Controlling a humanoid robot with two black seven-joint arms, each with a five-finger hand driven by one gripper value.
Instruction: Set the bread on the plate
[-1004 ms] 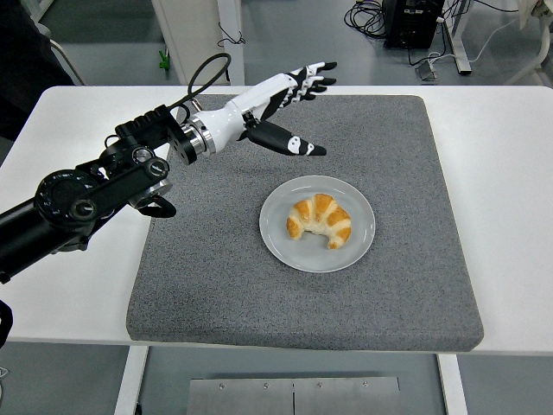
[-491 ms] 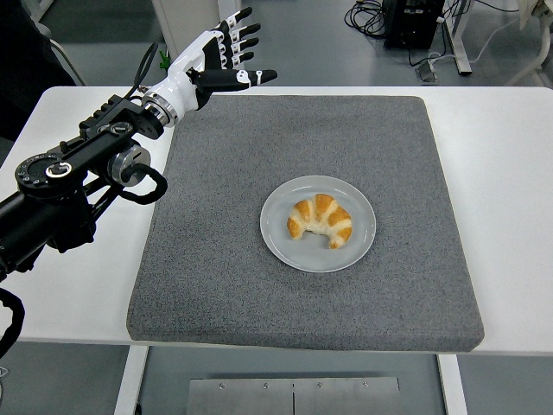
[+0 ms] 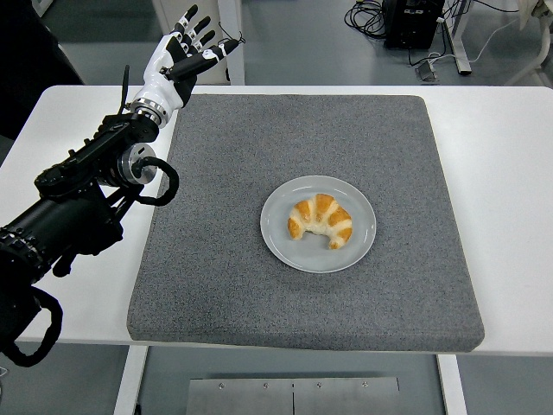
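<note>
Since a second before, the left hand (image 3: 177, 54) had pulled back a long way. It had been over the far part of the grey mat (image 3: 216, 259), not far from the plate, and now it was up by the far left corner of the mat, over the edge of the white tabletop (image 3: 510, 173). Its fingers (image 3: 192, 19) were spread wide and held nothing. The bread and the plate had not moved at all.

The bread (image 3: 320, 220) was a golden croissant. It lay right on the light grey plate (image 3: 278, 233), near the middle of it. The plate sat on the mat, well away from the fingers, nearer to the robot and off to the right of them. Nothing was touching the bread.

I could not see the right hand anywhere.

To me it looked like the job was done. The bread was on the plate, and the hand had let go and was moving off. This looked like the last step, the going-away part.

I think the next move only needed the arm to go on back to its own side and rest. It should stay well clear of the plate, so it would not bump it.
</note>
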